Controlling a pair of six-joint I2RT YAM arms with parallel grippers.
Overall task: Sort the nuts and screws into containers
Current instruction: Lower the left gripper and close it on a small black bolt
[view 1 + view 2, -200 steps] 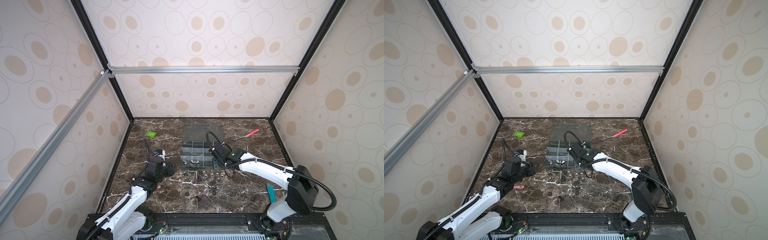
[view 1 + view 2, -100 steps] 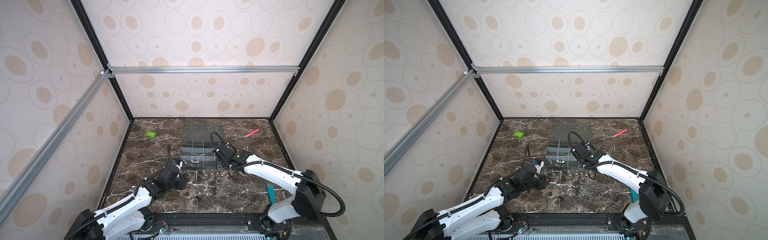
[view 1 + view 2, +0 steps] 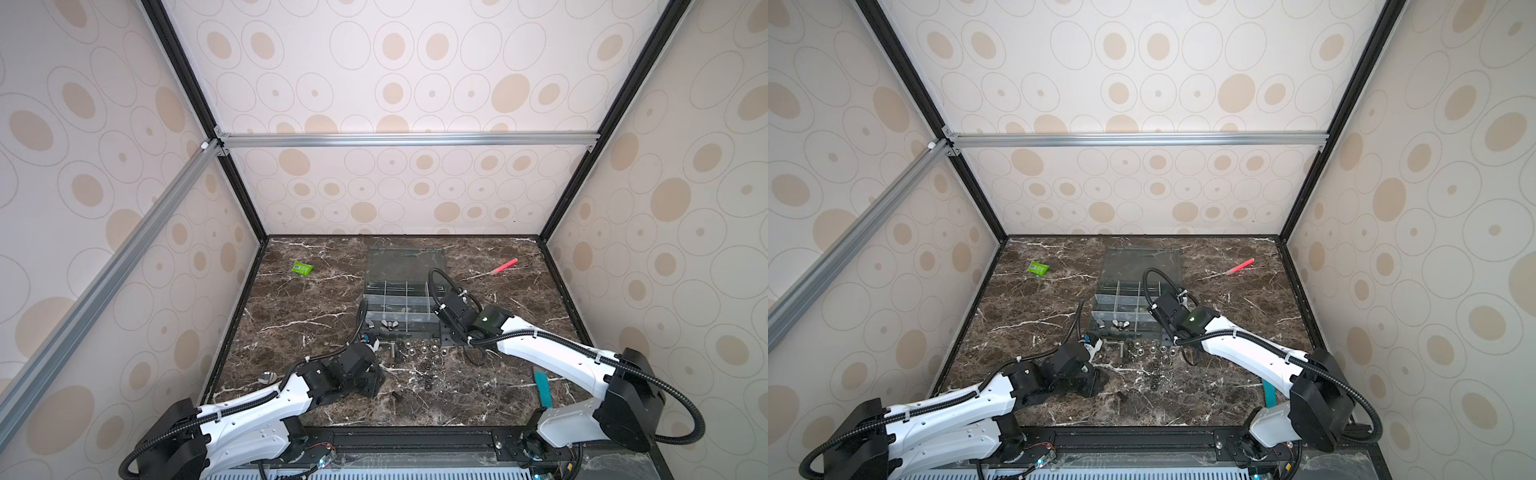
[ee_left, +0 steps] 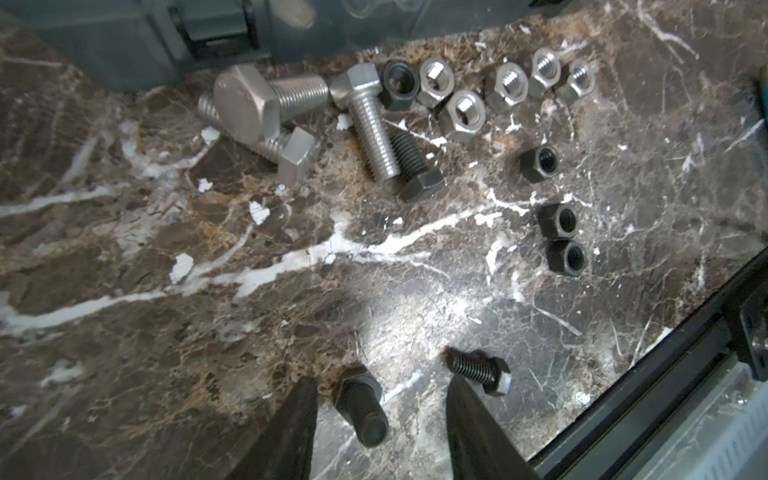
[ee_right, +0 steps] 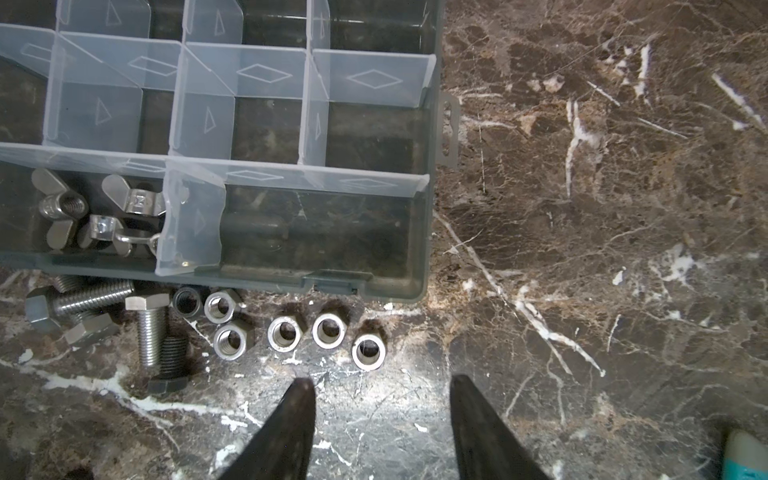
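Marbled desk, both top views: screws and nuts are scattered just before the containers. Left wrist view: left fingers are held apart, either side of a black screw. Right wrist view: right fingers are parted near silver nuts.

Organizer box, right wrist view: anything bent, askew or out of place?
Yes. In the organizer box, the clear divider beside the wing nuts looks warped: bowed, with a wavy edge. The other dividers look flat and straight.
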